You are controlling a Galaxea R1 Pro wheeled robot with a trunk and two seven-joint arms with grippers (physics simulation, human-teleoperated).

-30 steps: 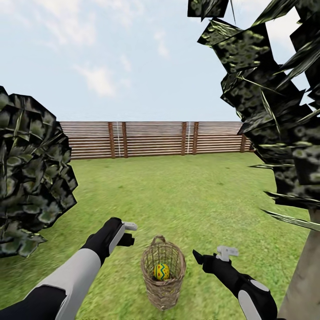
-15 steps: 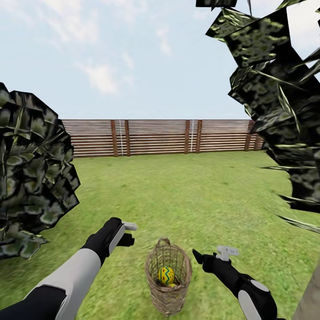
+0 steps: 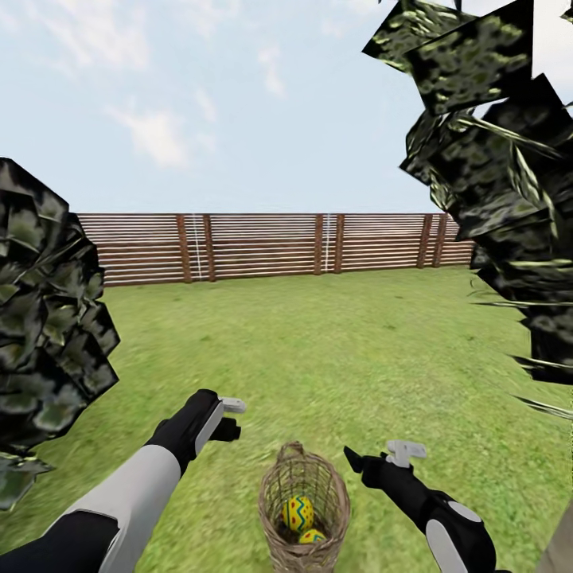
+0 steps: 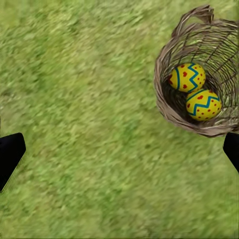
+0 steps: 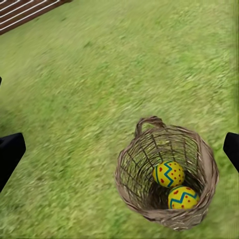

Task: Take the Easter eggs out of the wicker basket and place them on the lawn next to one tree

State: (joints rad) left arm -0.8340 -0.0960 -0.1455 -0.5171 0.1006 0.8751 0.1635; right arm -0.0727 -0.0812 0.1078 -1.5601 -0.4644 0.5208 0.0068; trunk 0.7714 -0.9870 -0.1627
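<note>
- Notably, left end effector [image 3: 231, 418] and right end effector [image 3: 380, 456] stood wide apart, empty, hovering either side of the wicker basket [image 3: 304, 509].
- Two Easter eggs [image 5: 169, 174] lay inside.

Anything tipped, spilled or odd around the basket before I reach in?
Nothing stands out. The basket stands upright on the grass, with two eggs visible inside and none spilled. A third egg can't be made out.

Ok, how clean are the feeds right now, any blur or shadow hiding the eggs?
Head view: lawn smeared, wicker basket cut off at the frame's bottom edge, two Easter eggs readable inside. Left wrist view: grass soft, both eggs sharp, bright. Right wrist view: grass blurred, eggs clear; shade inside the basket could hide a third.
</note>
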